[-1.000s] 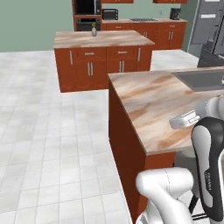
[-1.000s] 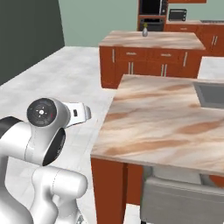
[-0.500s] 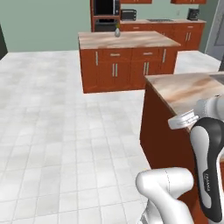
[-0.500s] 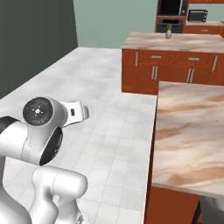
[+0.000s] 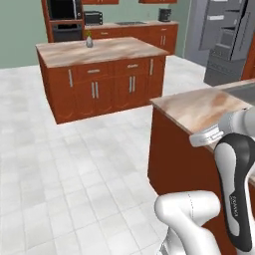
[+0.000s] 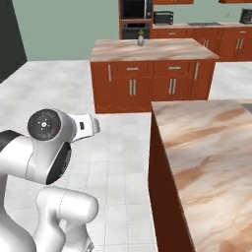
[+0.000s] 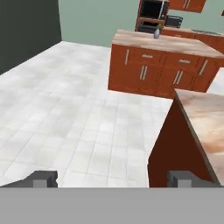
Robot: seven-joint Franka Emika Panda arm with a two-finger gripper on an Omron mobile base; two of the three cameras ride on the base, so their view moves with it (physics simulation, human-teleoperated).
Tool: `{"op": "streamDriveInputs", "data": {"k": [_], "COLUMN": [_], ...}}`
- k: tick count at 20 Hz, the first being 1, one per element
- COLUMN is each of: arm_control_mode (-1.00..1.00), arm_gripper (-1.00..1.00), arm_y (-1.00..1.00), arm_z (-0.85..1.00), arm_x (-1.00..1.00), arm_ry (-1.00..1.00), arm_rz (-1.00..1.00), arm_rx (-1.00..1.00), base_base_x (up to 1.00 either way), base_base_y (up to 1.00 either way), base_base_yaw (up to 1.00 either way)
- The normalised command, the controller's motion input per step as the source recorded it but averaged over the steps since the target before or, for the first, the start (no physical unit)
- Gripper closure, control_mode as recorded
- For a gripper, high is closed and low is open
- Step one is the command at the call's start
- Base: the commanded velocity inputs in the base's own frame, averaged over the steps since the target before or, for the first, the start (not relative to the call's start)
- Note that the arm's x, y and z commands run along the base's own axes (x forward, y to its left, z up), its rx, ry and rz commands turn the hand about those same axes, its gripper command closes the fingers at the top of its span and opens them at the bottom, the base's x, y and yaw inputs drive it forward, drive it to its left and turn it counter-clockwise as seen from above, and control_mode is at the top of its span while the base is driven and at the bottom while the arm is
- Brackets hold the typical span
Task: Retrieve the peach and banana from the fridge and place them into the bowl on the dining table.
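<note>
Grey fridge (image 5: pixel 224 40) stands far from the open, empty claw (image 7: pixel 112 178).

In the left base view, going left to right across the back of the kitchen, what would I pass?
Wall oven → small vase on the island → dark appliance on the back counter → fridge, its doors open.
</note>
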Motion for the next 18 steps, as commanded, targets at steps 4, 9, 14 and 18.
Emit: {"op": "streamDriveInputs", "data": {"k": [4,9,14,18], "arm_control_mode": [1.00,1.00,1.00,1.00], "arm_gripper": [-1.00,-1.00,-1.00,-1.00], "arm_y": [0.00,0.00,0.00,0.00], "arm_z": [0.00,0.00,0.00,0.00], "arm_x": [0.00,0.00,0.00,0.00], "arm_ry": [0.00,0.00,0.00,0.00], "arm_rz": [0.00,0.00,0.00,0.00], "arm_rx": [0.00,0.00,0.00,0.00], "base_base_x": [0.97,0.86,0.78,0.98], "base_base_y": [0.99,1.00,1.00,1.00], "base_base_yaw": [-0.57,-0.55,-0.50,-0.37]}}
